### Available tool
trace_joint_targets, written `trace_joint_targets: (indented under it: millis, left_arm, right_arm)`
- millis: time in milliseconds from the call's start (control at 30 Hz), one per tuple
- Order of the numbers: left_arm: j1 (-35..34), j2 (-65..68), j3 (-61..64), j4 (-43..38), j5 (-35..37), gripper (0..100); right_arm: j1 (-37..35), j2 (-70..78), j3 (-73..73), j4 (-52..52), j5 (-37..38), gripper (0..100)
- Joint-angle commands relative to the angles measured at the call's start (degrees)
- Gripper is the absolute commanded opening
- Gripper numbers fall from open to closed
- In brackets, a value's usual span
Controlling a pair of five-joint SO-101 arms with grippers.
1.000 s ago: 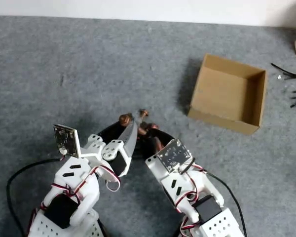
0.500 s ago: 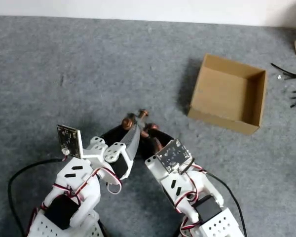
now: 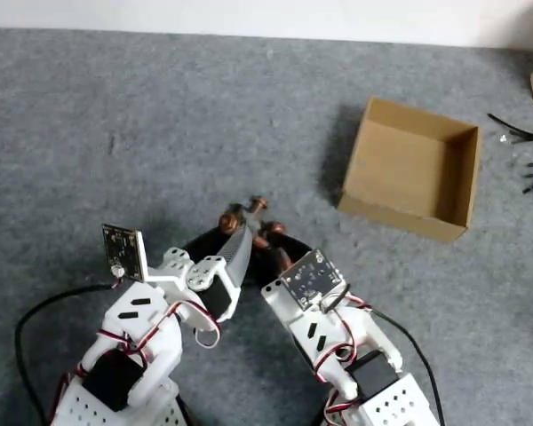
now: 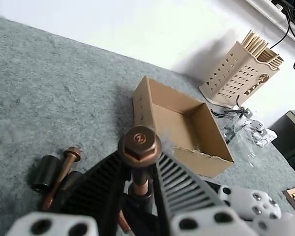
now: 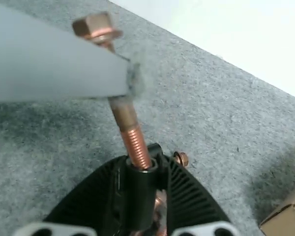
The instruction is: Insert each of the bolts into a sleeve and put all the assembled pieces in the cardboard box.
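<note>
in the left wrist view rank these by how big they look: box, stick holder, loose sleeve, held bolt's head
1. box
2. stick holder
3. loose sleeve and held bolt's head: about alike. The head is nearest the camera, so I won't rank them.

We look steeply down on the carpet (image 3: 115,133) from a fixed high camera, with the box (image 3: 409,169) at the frame's upper right. Our left wrist camera sits close behind the left gripper (image 4: 139,164), facing the box. Our right one hugs the right gripper (image 5: 143,166). All views share the bolt (image 3: 229,216); both wrist views share the sleeve (image 4: 140,192).
</note>
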Motion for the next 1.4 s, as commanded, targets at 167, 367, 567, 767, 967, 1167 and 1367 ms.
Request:
trace_joint_targets:
  millis: [167,367,567,767,967,1167,1367]
  left_arm:
    - [1.54,18.77,-8.66,-0.88,0.7,1]
    - [1.63,27.21,-14.02,2.55,0.79,1]
    - [1.8,27.56,-14.02,3.52,0.79,1]
    - [1.98,27.65,-12.35,4.13,0.53,1]
    - [1.63,27.65,-11.74,4.13,0.44,1]
    - [1.63,27.65,-8.66,4.13,0.79,36]
    - [0.4,27.12,-5.85,2.11,0.79,47]
  right_arm:
    - [-0.48,-0.84,8.84,-1.01,0.53,0.5]
    - [-0.22,-0.75,8.84,-1.01,0.53,0.5]
    - [-0.22,-0.92,8.84,-1.01,0.53,0.5]
    - [-0.22,-0.92,8.84,-1.01,0.53,0.5]
    - [-0.13,-1.01,8.84,-1.01,0.53,0.5]
    - [1.63,-1.01,8.84,-1.1,0.53,0.5]
    - [1.71,-1.01,8.84,-1.1,0.53,0.5]
